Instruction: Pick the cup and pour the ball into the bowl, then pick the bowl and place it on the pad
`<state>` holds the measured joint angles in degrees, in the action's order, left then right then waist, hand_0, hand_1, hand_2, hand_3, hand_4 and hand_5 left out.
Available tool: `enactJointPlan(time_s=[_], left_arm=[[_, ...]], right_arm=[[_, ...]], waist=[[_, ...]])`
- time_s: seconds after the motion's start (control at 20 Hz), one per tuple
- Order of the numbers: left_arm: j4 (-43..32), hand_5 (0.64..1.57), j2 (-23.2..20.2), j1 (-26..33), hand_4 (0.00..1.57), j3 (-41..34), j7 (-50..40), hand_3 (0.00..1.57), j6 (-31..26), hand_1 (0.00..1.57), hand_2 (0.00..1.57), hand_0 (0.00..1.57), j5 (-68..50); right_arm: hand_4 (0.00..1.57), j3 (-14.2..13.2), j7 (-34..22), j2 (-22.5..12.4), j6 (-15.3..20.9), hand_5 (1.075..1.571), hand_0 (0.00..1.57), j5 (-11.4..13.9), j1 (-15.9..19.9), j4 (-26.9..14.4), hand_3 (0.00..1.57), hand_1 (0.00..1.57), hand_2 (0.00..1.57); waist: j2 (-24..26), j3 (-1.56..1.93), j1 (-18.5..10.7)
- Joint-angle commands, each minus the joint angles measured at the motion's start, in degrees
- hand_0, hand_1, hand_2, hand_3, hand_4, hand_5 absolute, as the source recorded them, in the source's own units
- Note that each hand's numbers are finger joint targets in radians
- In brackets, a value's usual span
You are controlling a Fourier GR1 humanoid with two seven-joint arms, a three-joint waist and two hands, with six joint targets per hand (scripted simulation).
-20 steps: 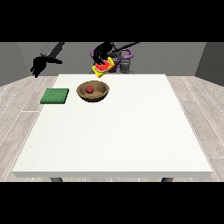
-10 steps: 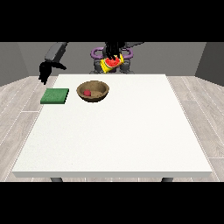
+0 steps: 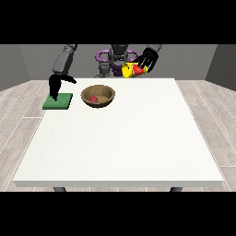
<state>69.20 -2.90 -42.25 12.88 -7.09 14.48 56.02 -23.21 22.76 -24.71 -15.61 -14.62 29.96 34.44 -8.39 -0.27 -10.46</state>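
Note:
A brown wooden bowl (image 3: 97,96) stands on the white table (image 3: 124,143) at the back left, with a small red ball (image 3: 93,98) inside it. Left of the bowl lies a flat green pad (image 3: 58,101). The hand at the view's right (image 3: 148,59) is raised above the table's back edge, its fingers curled round a yellow and red cup (image 3: 132,70) that lies tipped on its side. The hand at the view's left (image 3: 56,85) hangs over the pad with its fingers pointing down and holds nothing.
The robot's grey and purple torso (image 3: 116,57) stands behind the back edge. The white table stretches wide towards the camera in front of the bowl and pad. Grey plank floor surrounds it.
The hand with the cup has swung to the right, away from the bowl. The other hand has come down from the raised far left to above the pad.

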Motion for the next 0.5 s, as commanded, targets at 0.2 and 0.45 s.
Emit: enactJointPlan(time_s=[0.2,0.45], left_arm=[[0.07,1.545,2.82,0.94,0.83,-13.93,12.48,0.00,1.03,0.52,0.00,0.52,-26.12],[-4.60,1.531,2.88,6.12,0.00,-16.56,20.64,0.00,-1.39,0.00,0.00,0.00,-36.42]], right_arm=[[0.39,1.61,-0.40,4.71,0.49,1.570,0.00,-1.06,4.63,4.44,0.00,0.00,0.00],[0.33,5.45,-3.14,10.13,3.89,1.559,0.00,0.79,3.74,7.43,0.00,0.00,0.00]], waist=[[-9.62,-0.04,3.37],[-7.07,0.12,7.30]])
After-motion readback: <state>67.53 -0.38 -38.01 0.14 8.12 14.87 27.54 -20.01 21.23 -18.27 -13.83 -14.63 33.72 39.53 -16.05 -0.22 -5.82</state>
